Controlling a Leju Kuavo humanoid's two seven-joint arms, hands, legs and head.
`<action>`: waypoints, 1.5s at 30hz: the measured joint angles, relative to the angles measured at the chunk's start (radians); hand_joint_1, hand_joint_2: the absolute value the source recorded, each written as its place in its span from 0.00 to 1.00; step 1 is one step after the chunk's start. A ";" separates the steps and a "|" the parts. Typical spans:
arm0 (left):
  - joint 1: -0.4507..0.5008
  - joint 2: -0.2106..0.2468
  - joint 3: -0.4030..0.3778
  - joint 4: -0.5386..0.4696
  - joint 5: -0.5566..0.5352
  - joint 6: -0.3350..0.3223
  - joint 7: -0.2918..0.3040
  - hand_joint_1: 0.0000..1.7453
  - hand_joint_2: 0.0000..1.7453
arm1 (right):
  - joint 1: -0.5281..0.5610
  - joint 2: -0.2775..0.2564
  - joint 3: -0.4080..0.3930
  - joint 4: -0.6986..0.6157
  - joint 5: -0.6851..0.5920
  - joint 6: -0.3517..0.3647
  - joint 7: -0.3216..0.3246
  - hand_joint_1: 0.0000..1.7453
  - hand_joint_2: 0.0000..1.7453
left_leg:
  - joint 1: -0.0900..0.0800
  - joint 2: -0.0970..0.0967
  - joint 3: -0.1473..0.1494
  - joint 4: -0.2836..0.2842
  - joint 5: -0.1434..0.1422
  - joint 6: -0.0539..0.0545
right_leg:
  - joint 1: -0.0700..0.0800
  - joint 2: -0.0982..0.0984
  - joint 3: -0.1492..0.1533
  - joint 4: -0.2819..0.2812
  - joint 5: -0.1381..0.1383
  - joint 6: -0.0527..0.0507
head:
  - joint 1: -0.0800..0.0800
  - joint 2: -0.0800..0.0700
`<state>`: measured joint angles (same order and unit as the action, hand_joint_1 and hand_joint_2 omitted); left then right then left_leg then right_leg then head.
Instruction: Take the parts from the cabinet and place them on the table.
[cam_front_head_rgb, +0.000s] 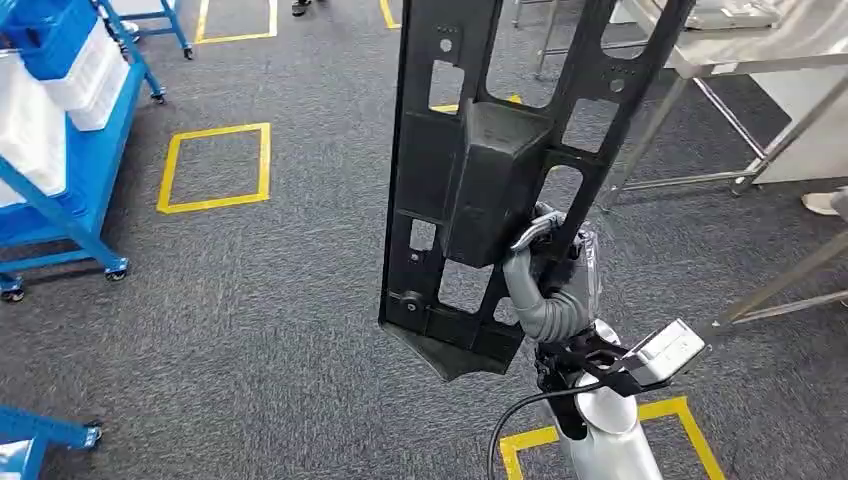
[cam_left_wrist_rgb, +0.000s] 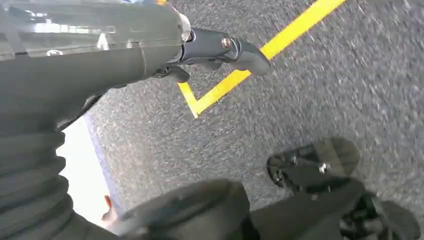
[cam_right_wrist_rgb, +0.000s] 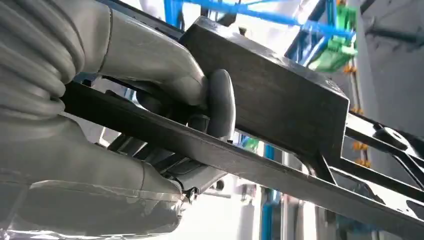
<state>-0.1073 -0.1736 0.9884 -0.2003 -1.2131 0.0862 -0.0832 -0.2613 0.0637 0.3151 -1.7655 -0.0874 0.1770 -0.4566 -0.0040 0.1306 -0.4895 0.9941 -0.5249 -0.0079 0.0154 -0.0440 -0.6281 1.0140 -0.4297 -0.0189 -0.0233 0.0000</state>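
A long black plastic part (cam_front_head_rgb: 480, 170) with cut-out windows and a boxy raised middle stands upright in front of me in the head view. My right hand (cam_front_head_rgb: 545, 270) grips it at its right rail, just beside the boxy block. From the right wrist, the thumb of my right hand (cam_right_wrist_rgb: 150, 100) wraps over the rail against the block of the part (cam_right_wrist_rgb: 280, 100). My left hand (cam_left_wrist_rgb: 150, 55) hangs over the carpet, fingers stretched out, holding nothing.
A blue wheeled cabinet (cam_front_head_rgb: 60, 190) with white bins stands at the left. A metal table (cam_front_head_rgb: 760, 52) on thin legs is at the upper right, with a person's shoe (cam_front_head_rgb: 822, 203) near it. Yellow tape squares (cam_front_head_rgb: 215, 165) mark the grey carpet.
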 joint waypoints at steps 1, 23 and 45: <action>0.000 0.000 0.000 0.000 0.000 0.000 0.000 0.00 1.00 | -0.001 0.000 0.000 -0.002 0.000 0.000 0.001 0.99 1.00 | 0.009 -0.037 -0.001 0.013 -0.014 -0.005 | -0.006 0.012 0.009 -0.008 0.004 -0.005 | 0.000 0.000; 0.004 -0.003 0.005 0.000 0.021 0.005 0.002 0.00 1.00 | -0.040 0.002 0.014 0.049 -0.031 0.004 0.004 0.99 1.00 | 0.018 -0.082 -0.033 0.001 0.029 0.029 | -0.030 0.046 -0.134 0.255 -0.074 0.050 | 0.000 0.000; -0.004 0.000 0.008 0.000 0.019 0.003 0.001 0.00 1.00 | -0.071 0.005 0.021 0.096 -0.044 0.010 -0.011 0.99 1.00 | 0.020 -0.189 -0.049 0.028 0.022 0.000 | -0.029 0.176 -0.003 0.008 0.003 0.037 | 0.000 0.000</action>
<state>-0.1115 -0.1740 0.9960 -0.1999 -1.1940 0.0893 -0.0824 -0.3323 0.0683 0.3361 -1.6693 -0.1316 0.1869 -0.4673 0.0164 -0.0585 -0.5385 1.0222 -0.5028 -0.0082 -0.0136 0.1316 -0.6316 1.0220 -0.4272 0.0185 -0.0233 0.0000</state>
